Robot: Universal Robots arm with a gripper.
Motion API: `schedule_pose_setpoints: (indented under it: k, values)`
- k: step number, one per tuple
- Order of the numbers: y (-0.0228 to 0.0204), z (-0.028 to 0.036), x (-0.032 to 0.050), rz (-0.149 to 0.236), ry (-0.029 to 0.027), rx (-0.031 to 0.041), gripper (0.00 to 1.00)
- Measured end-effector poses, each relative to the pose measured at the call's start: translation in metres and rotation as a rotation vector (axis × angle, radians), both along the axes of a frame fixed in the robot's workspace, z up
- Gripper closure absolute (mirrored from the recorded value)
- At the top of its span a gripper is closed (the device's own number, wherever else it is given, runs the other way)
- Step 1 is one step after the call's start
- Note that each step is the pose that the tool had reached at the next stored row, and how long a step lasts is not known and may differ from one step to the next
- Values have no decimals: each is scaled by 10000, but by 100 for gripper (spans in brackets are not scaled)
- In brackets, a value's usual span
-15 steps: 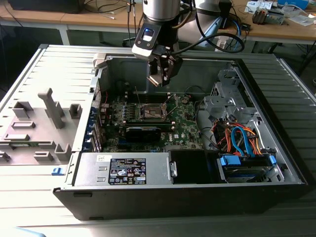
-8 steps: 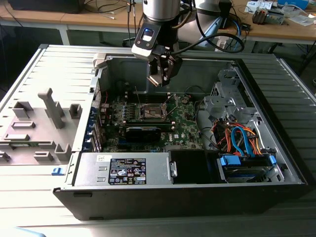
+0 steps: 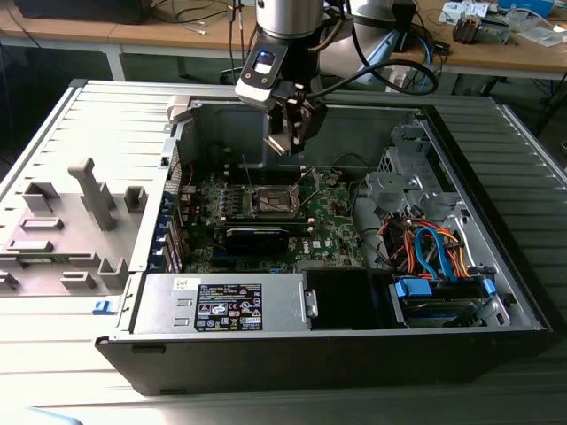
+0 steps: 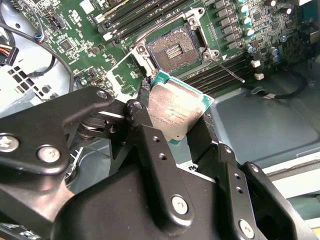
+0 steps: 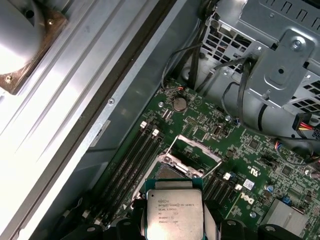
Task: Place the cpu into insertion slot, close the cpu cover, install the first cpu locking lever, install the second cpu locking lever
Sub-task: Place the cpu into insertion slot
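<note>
Over the open computer case, my gripper (image 3: 295, 142) is shut on the cpu (image 4: 175, 112), a flat silvery square with a green edge, held by its sides between the black fingers (image 4: 145, 125). In the first wrist view the cpu (image 5: 174, 212) partly hides the insertion slot. That insertion slot (image 4: 172, 50) lies open on the green motherboard, apart from the chip, and appears in the exterior view as a small square socket (image 3: 270, 202). Beside the socket, the cpu cover (image 5: 200, 147) is swung up and open. A thin locking lever (image 4: 227, 67) sticks out, unlatched.
A long black card (image 3: 257, 235) lies in front of the socket. The power supply (image 3: 226, 305) fills the left part of the case's front. A drive cage with coloured cables (image 3: 434, 257) is at the exterior view's right. A grey fixture tray (image 3: 62, 230) lies outside the case, left.
</note>
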State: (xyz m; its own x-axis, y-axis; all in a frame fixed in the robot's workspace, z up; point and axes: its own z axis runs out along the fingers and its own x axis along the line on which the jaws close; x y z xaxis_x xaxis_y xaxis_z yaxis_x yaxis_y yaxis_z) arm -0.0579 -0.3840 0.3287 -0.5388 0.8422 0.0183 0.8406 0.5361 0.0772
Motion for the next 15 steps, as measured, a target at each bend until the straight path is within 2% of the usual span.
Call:
schedule_pose_setpoints:
  k: [15]
  values:
    - [0, -3, 0, -233, 0, 0, 45]
